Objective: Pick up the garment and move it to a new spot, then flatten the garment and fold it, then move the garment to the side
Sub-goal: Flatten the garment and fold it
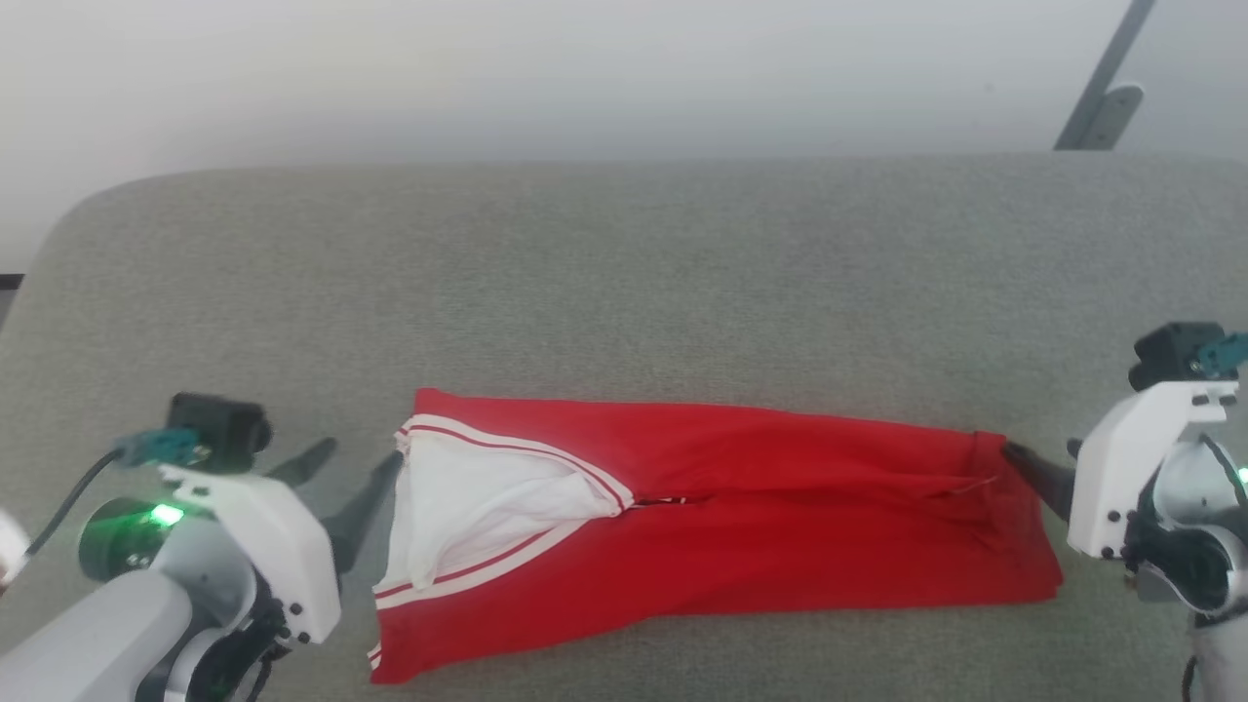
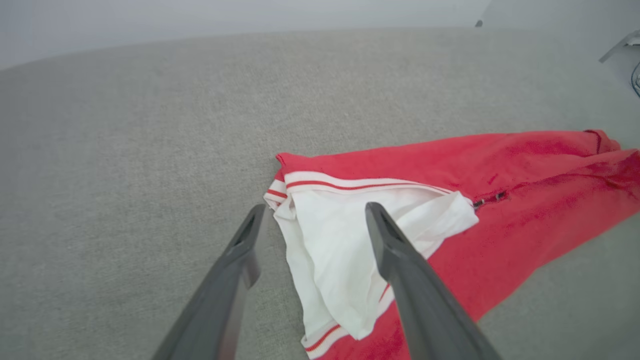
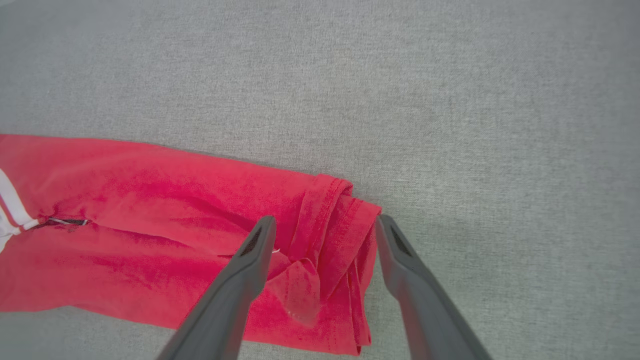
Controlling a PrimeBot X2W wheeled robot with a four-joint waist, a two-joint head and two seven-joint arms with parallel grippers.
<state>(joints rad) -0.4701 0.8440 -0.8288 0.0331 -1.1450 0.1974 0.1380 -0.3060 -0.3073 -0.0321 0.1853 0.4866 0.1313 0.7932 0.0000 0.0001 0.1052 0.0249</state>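
As the red jersey shirt with white, stripe-trimmed sleeves (image 1: 780,507) lies folded lengthwise on the grey upholstered surface (image 1: 624,273) between them, the left tool (image 1: 361,453) and right tool (image 1: 1041,448) stand spread and empty. Folding looks underway; the next move probably calls for pinching the right end.

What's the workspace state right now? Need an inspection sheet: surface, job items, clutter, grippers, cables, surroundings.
Surface: grey fabric surface, flat, rounded far corner on the left.
Job's things: red garment lies folded in a long band; white sleeve with striped trim lies on top at its left end.
Clutter: nothing seen.
Grippers: left gripper open at the sleeve end, holding nothing; right gripper open, fingers either side of the bunched hem, not clamped.
Cables: dark cable runs to the left wrist camera's teal plug.
Surroundings: pale background; grey metal strut at far right.
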